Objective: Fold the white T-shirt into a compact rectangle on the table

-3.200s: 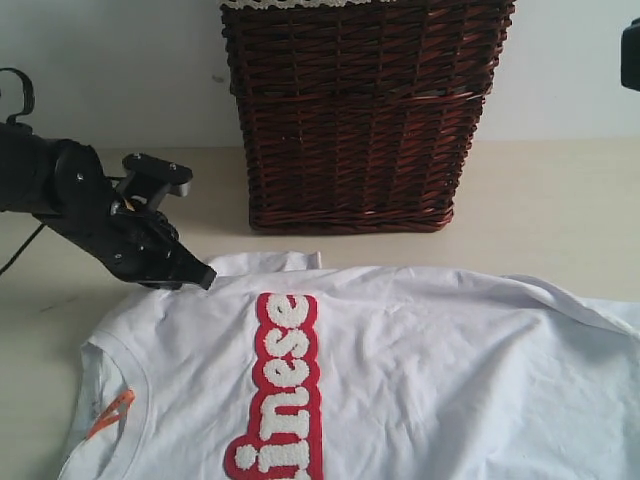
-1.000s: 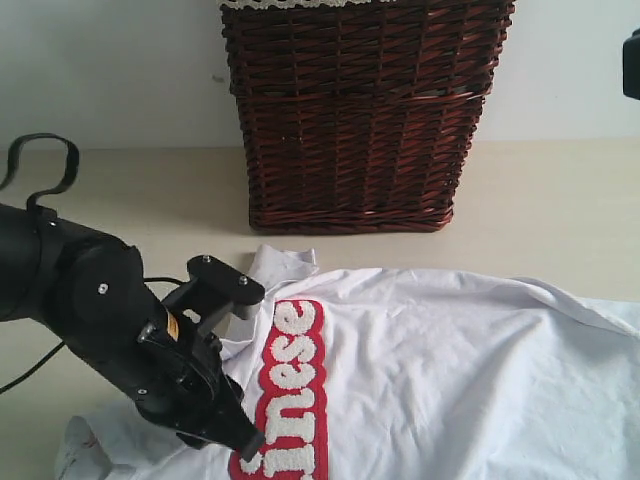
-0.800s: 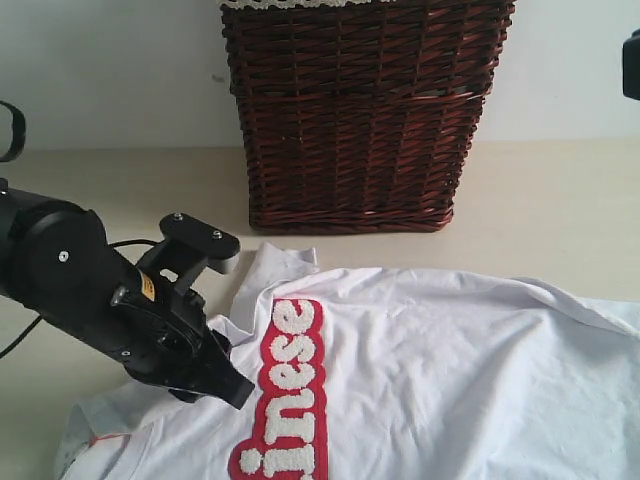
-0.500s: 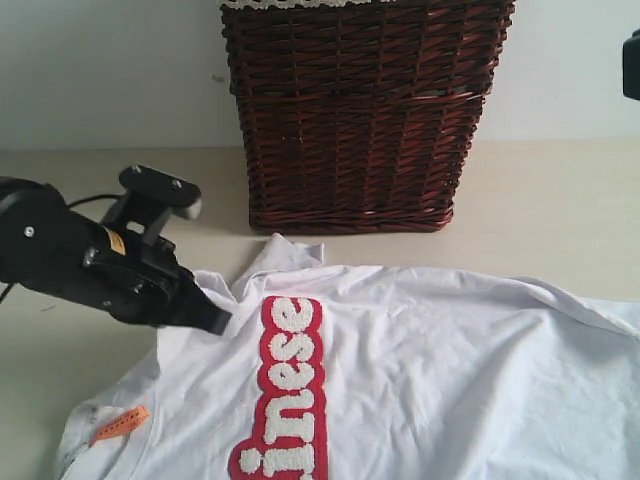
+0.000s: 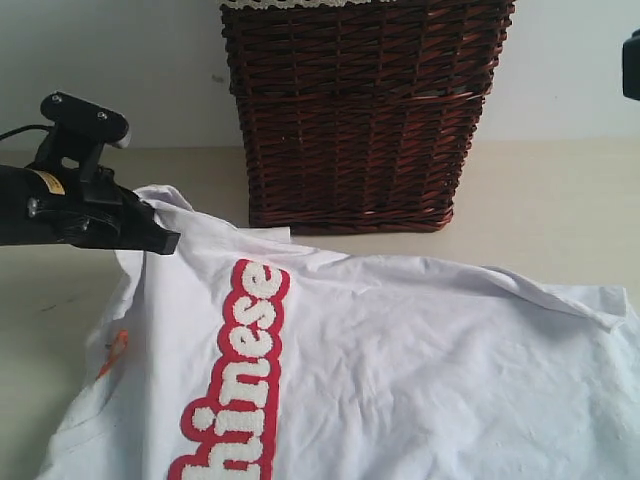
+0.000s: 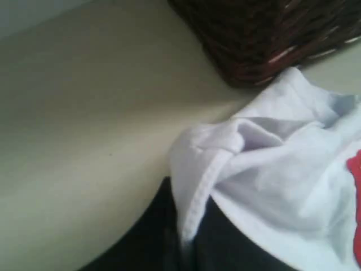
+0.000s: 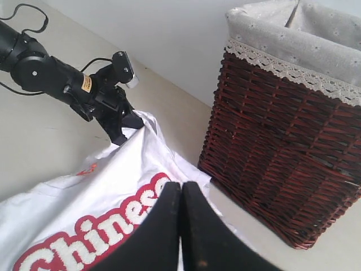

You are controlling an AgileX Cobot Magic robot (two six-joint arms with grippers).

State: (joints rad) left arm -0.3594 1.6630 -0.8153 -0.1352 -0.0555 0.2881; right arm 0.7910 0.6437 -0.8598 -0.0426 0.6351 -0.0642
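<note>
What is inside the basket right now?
Only a pale cloth liner with lace trim shows inside the basket; its bottom is hidden by the rim, so any contents cannot be seen.

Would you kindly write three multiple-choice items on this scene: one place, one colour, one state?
1. Where does the wicker basket stand relative to the white T-shirt? A) on it B) beyond it, on the table C) under it
2. What colour outlines the letters? A) blue B) red C) green
3. The left gripper is: A) open B) shut on the white T-shirt's edge C) shut on the wicker basket
Answers: B, the exterior view shows it behind the shirt; B, red rims the white letters; B, the left wrist view shows cloth clamped in it.
</note>
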